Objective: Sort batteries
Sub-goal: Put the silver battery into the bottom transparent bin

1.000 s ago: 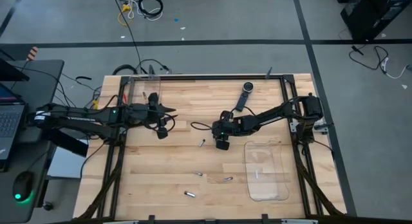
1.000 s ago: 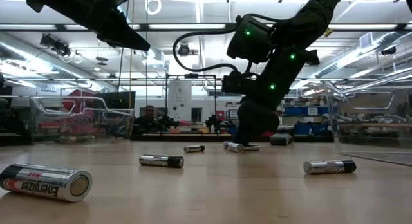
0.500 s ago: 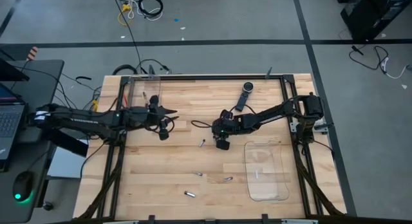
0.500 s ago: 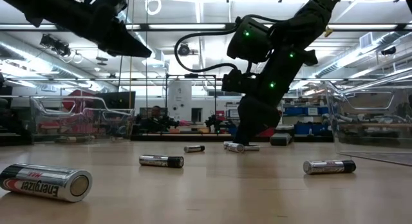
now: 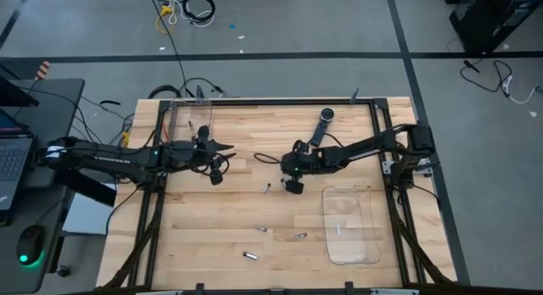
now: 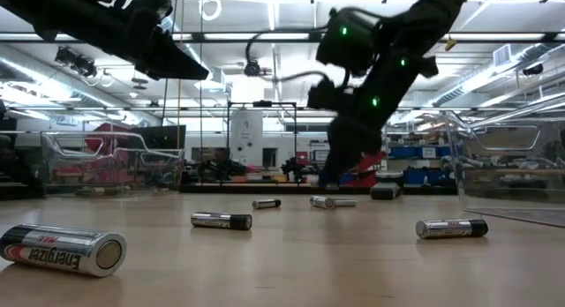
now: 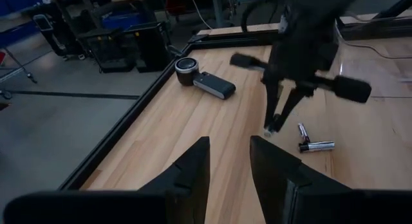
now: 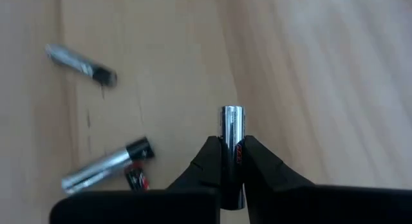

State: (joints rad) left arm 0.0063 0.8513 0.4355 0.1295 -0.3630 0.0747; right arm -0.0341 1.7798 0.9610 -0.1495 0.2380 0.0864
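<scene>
Left gripper hangs above the left part of the wooden table, just right of the clear bin at the far-left corner; jaws stand partly apart with bare wood between the fingers; nothing held, nothing touched.

Loose batteries lie toward the middle and near side: one near the table centre; a pair and nearer the front; one nearest the front edge; in the low view a large one lies closest to the camera.

Right gripper hangs above the table centre, just right of the central battery; jaws clamped on a single silvery battery, which stands out lengthwise from between the fingertips; clear of the wood.

Black remote-like device lies at the far edge; further right, a clear tray holds one battery.
</scene>
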